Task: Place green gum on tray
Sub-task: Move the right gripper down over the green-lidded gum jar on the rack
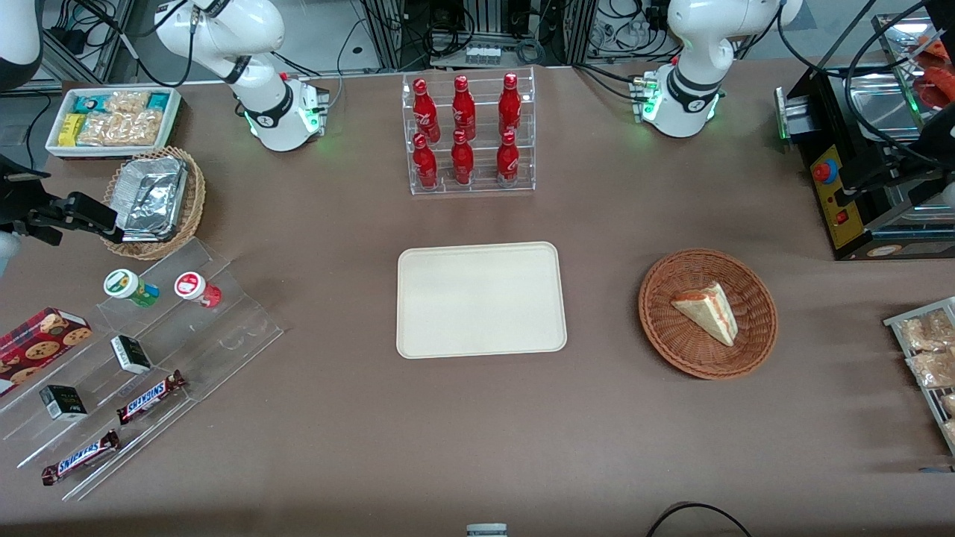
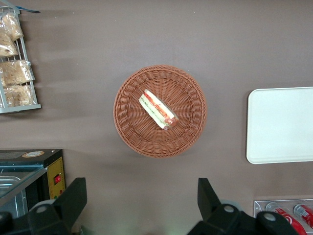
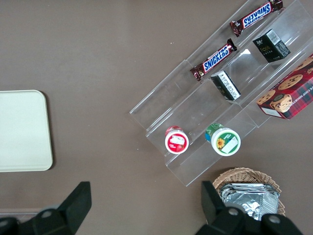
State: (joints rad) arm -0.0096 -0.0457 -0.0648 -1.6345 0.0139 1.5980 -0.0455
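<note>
Green gum stands upright, lid up, on the clear rack; claw hangs above, spread wide, holding nothing.

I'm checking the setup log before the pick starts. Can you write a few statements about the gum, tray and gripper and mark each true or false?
1. The green gum stands on the clear stand. True.
2. The tray holds a sandwich. False: it is bare; the sandwich lies in the basket.
3. The gripper is open. True.
4. The gripper grips the green gum. False: it hangs above the table, holding nothing.
5. The red gum stands beside the green gum. True.
</note>
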